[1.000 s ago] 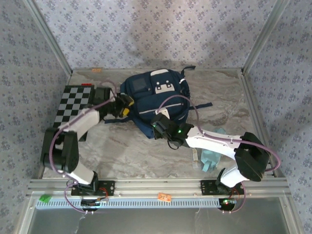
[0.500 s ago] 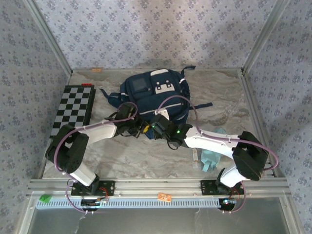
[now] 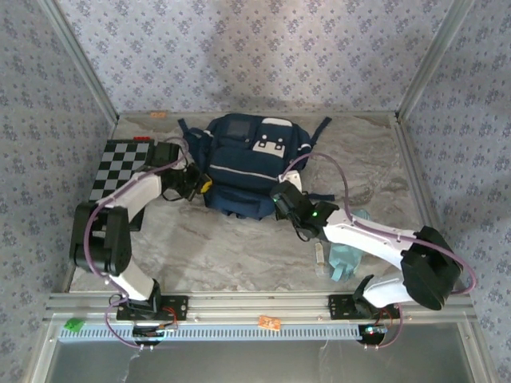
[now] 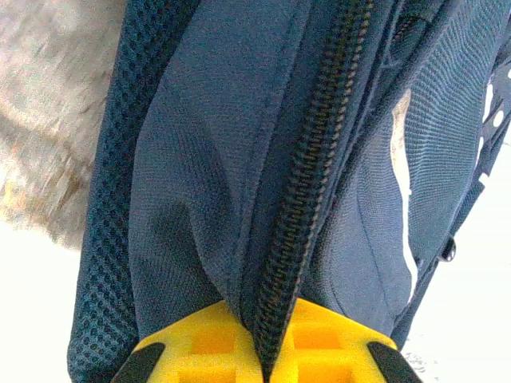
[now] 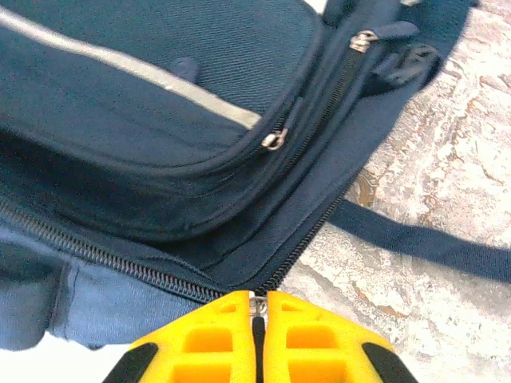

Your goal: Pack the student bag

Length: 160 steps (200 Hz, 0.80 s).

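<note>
My left gripper [image 4: 263, 363] is clenched on the student bag [image 3: 251, 163], pinching the fabric along its side zipper [image 4: 307, 183]. My right gripper [image 5: 257, 335] is clamped on the end of the lower zipper [image 5: 120, 255], at the bag's near right corner. The bag lies against the table's [image 3: 239, 247] far edge, about midway along.

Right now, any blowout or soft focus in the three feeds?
Left wrist: both bottom corners blown out to white, the marble table at upper left blurred, the student bag and its zipper crisp. Right wrist: lower left corner washed white, the rest readable. Top external: even light, no glare, a faint soft shadow on the back wall.
</note>
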### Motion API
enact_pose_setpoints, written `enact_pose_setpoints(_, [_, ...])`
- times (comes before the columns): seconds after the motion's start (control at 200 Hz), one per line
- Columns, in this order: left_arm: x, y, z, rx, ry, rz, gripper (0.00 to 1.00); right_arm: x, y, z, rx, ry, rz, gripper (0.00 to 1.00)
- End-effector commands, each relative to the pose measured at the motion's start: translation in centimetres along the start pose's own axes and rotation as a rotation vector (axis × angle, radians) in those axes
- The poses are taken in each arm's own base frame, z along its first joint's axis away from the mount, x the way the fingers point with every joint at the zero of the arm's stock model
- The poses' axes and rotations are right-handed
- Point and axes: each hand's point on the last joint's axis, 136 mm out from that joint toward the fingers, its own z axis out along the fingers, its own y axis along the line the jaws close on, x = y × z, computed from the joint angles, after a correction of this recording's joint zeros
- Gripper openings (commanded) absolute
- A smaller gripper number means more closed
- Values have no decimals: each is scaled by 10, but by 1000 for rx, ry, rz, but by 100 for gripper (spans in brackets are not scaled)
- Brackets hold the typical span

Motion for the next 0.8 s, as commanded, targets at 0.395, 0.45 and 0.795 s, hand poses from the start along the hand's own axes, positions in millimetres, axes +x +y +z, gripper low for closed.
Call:
enact_pose_setpoints(0.395, [53, -3, -39, 76, -61, 6, 61, -5, 97, 7, -163, 19, -12, 0])
enact_pose_setpoints(0.45, [72, -1, -31, 92, -21, -34, 62, -2, 95, 7, -163, 20, -5, 0])
enact_pose_setpoints(0.795, [113, -10, 39, 9, 40, -132, 49, 4, 98, 9, -172, 18, -7, 0])
